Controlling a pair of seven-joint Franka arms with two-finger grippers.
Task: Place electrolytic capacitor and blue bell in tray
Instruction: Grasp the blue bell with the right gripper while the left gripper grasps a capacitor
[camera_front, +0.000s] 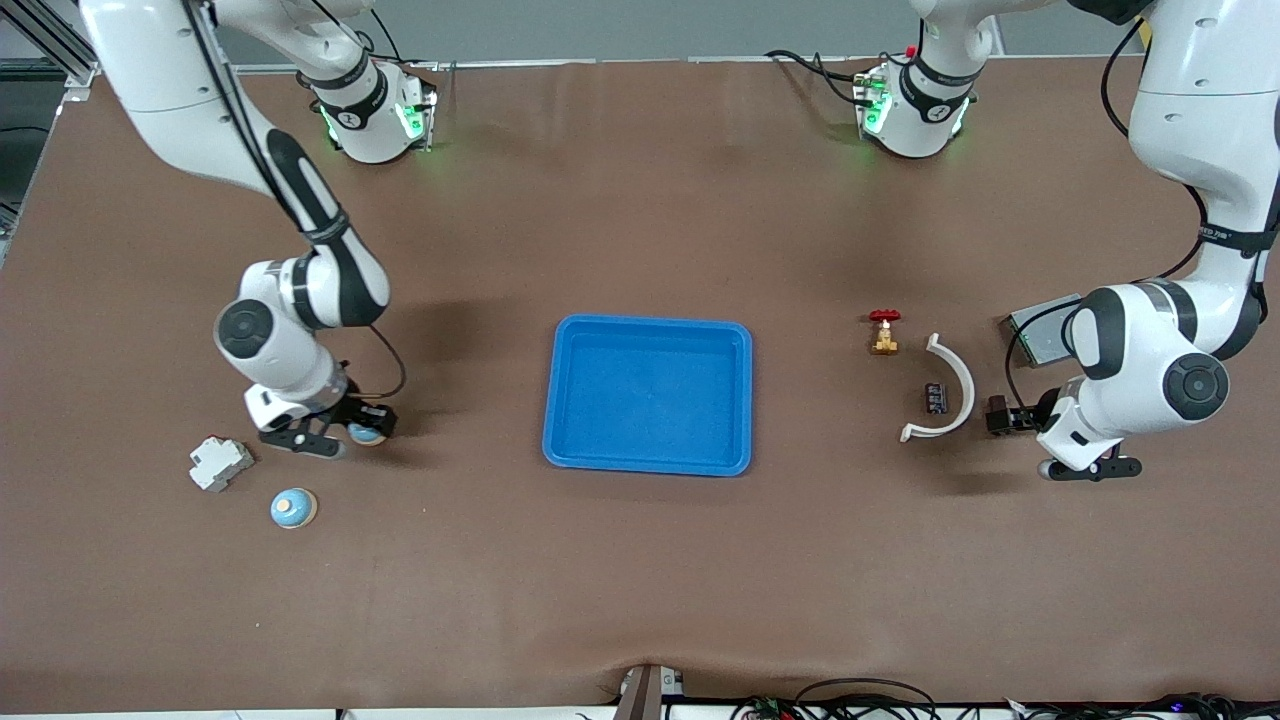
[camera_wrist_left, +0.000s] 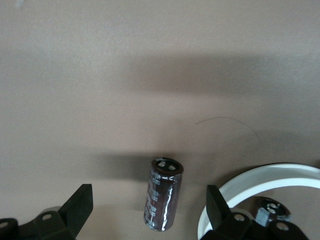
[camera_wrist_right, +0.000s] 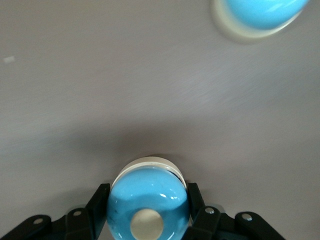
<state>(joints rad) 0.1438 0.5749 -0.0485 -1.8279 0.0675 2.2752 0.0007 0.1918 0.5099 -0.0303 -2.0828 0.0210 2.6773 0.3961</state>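
Tray (camera_front: 648, 394) has nothing in it. Right gripper (camera_wrist_right: 148, 212), twd right arm's end from tray, fingers pinching blue bell (camera_wrist_right: 148, 201). Left gripper (camera_wrist_left: 148, 210) fingers spread around electrolytic capacitor (camera_wrist_left: 162, 193), not gripped yet; both drops left.

1. No lettering, number or brand can be read on anything on the table.
2. The capacitor (camera_wrist_left: 162, 194) has pale marks down its sleeve, too blurred to read.
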